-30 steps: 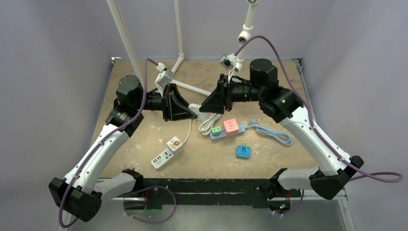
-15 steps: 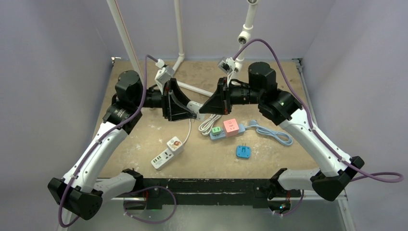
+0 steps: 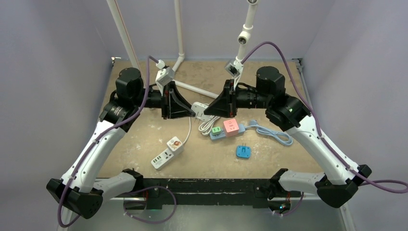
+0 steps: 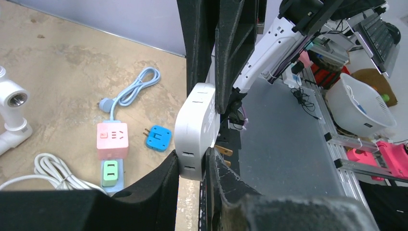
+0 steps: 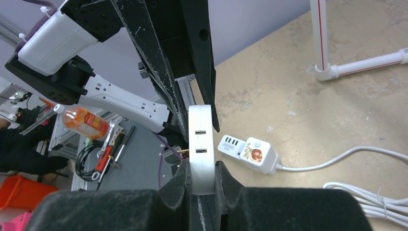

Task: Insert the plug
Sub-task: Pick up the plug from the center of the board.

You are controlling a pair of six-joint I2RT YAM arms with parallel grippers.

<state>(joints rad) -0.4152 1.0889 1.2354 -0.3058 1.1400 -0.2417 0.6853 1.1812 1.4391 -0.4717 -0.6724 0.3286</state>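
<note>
The plug (image 4: 195, 122), a white block with brass prongs on one face, hung in the air over the middle of the table (image 3: 144, 139), held from both sides at once. The left gripper (image 4: 192, 161) was pinched on one end of it and the right gripper (image 5: 201, 168) on the opposite end, so the two sets of black fingers met nose to nose around the block. From the right wrist, two small slots showed on the plug's narrow edge, and the prongs stuck out sideways, just beside the fingers.

Below and toward the near edge lay a pink socket cube (image 3: 231, 126) touching a green socket (image 3: 217, 130), with a pale blue cord (image 3: 274, 134) looping off to the right. A coiled white cord (image 3: 207, 125) lay just beside them, under the held plug. A blue adapter (image 3: 243, 152) lay alone nearer the arm bases, and a white strip (image 3: 167, 151) lay to the left of it.

The table was a scuffed tan board. White pipes (image 3: 179, 29) rose at its far side, and plain lilac walls (image 3: 57, 48) closed it in.
</note>
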